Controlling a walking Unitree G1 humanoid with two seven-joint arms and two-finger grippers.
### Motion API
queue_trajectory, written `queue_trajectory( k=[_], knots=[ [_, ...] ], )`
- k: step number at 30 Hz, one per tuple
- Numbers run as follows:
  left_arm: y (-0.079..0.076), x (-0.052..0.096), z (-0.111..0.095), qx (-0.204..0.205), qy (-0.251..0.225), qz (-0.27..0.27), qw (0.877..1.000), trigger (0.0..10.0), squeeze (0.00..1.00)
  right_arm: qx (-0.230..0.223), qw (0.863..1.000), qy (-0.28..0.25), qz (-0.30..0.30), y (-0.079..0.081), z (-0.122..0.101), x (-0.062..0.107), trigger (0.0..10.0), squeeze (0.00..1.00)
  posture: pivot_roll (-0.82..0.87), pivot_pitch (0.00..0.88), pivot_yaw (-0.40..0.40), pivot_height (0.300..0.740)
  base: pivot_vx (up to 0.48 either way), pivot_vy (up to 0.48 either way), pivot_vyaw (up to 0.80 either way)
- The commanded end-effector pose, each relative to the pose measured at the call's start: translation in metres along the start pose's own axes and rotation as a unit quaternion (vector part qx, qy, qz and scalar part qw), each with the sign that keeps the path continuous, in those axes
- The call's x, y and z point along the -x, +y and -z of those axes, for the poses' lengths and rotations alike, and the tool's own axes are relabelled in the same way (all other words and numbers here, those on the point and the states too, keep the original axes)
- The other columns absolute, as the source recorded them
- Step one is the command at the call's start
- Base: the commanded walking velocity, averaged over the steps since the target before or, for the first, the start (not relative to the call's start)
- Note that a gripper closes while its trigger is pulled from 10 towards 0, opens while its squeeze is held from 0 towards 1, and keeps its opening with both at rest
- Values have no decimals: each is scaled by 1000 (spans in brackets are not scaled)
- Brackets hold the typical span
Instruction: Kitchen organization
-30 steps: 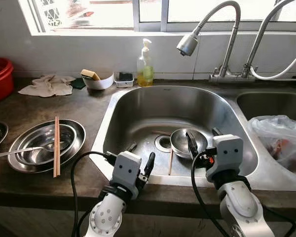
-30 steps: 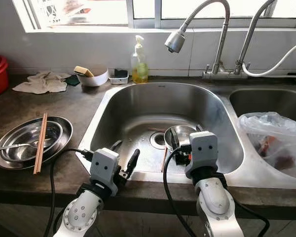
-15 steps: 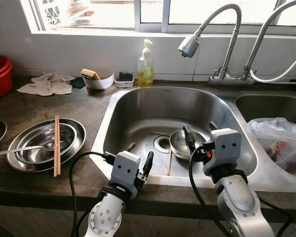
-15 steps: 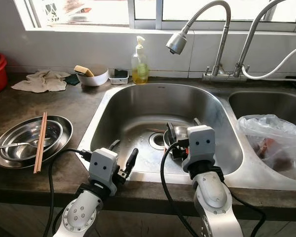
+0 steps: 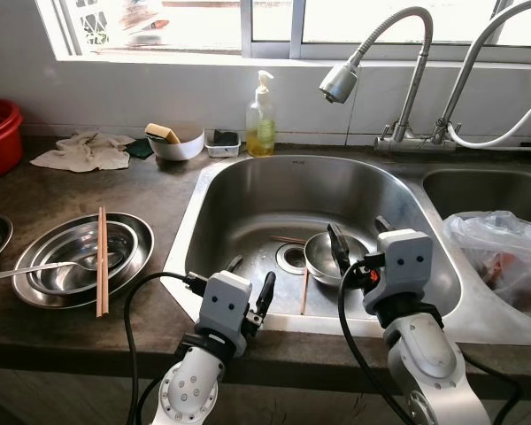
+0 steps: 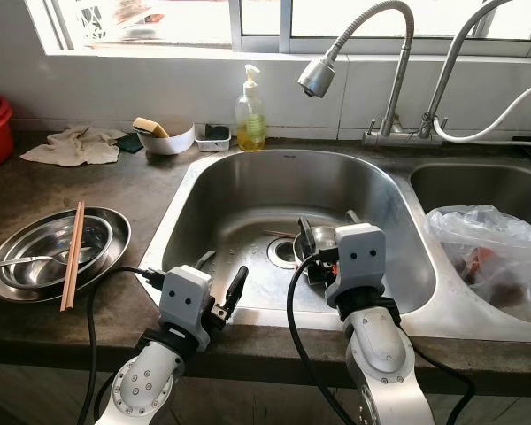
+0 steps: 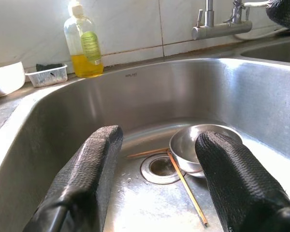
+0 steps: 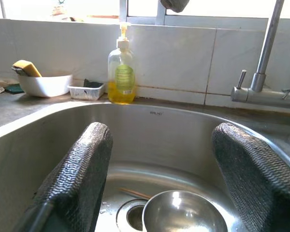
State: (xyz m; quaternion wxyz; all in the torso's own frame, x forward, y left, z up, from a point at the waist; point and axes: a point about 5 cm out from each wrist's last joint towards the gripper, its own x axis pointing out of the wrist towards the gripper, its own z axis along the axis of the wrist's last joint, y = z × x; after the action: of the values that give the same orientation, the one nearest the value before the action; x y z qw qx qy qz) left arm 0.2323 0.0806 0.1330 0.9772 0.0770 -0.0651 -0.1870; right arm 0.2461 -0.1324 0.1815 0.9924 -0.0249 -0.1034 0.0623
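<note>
A small steel bowl (image 5: 321, 258) lies in the left sink (image 5: 248, 190) beside the drain (image 5: 291, 257). Loose chopsticks (image 5: 304, 290) lie on the sink floor by it, one also seen in the left wrist view (image 7: 186, 187). My right gripper (image 5: 358, 237) is open and hovers just above the bowl's near side. My left gripper (image 5: 250, 276) is open over the sink's front edge, pointing at the drain. On the counter to the left stands a stack of steel dishes (image 5: 131, 257) with a pair of chopsticks (image 5: 100, 261) and a spoon (image 5: 22, 273) across it.
Behind the sink stand a soap bottle (image 5: 260, 119), a small tray (image 5: 223, 142), a white bowl with a sponge (image 5: 175, 143) and a cloth (image 5: 84, 152). A red basin (image 5: 0, 137) is far left. The faucet head (image 5: 339, 81) hangs over the sink. A plastic bag (image 5: 504, 257) fills the right basin.
My right gripper has shifted slightly left and nearer over the bowl. The left gripper and the dishes have stayed put.
</note>
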Motion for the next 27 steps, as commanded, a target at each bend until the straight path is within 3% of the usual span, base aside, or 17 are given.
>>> queue_trajectory(
  k=[1, 27],
  knots=[
    [0, 0, 0, -2, 0, -1, 1000, 10000, 0, 0, 1000, -12, -1, 1, -5, 1, 10000, 0, -29, 0, -21, 740, 0, 0, 0],
    [0, 1, 2, -2, 0, 3, 1000, 10000, 0, -7, 1000, -1, 2, 6, 0, 4, 10000, 0, -30, 0, -10, 740, -302, 0, 0]
  ],
)
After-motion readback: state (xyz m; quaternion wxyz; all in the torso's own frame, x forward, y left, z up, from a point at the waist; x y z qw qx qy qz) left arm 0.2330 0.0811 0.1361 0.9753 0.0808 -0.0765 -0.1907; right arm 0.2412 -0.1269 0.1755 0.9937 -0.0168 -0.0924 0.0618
